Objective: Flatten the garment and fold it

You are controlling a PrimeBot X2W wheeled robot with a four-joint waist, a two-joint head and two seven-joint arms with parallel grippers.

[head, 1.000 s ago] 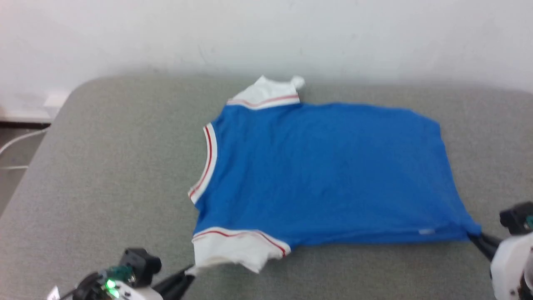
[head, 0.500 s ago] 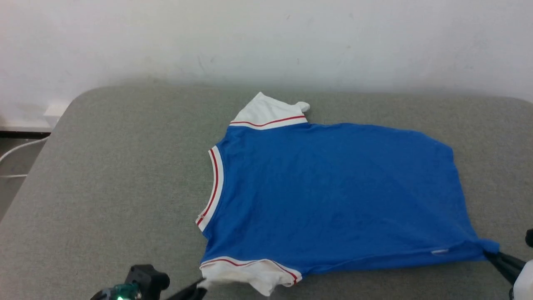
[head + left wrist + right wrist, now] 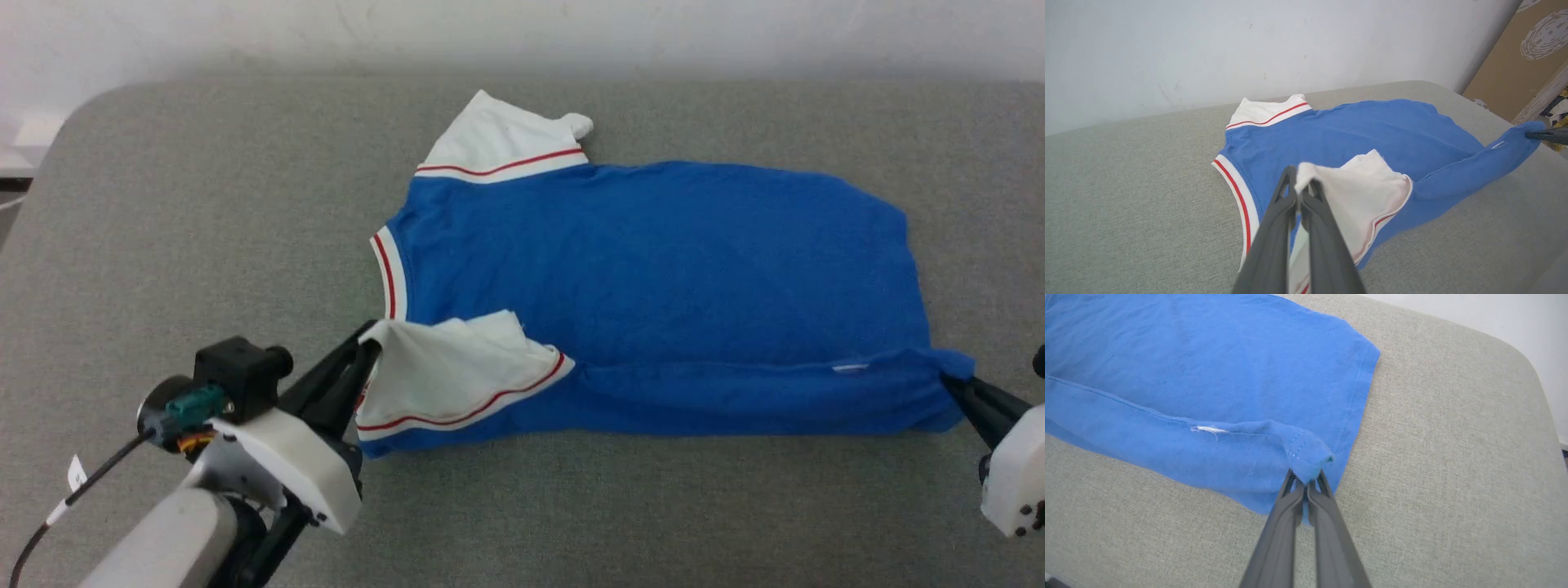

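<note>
The garment (image 3: 653,278), a royal-blue T-shirt with white, red-striped sleeves, lies plain side up on the grey table (image 3: 180,212), collar to the left. My left gripper (image 3: 369,345) is shut on the near white sleeve (image 3: 441,371), lifted and carried over the blue body. In the left wrist view, the left gripper (image 3: 1301,187) pinches that sleeve (image 3: 1363,183). My right gripper (image 3: 951,380) is shut on the near hem corner, raised a little. The right wrist view shows the right gripper (image 3: 1306,479) clamped on the blue corner (image 3: 1306,451). The near long edge is rolling over the body.
A white wall (image 3: 522,24) runs behind the table's far edge. The table's rounded corners show at far left (image 3: 73,106) and, in the right wrist view, far right (image 3: 1523,359). Cardboard (image 3: 1515,61) stands beyond the table's right end. Bare table surrounds the garment.
Both grippers have lifted the near edge and carried it away from me over the garment; the near sleeve now lies over the blue body. The camera has tilted down.
</note>
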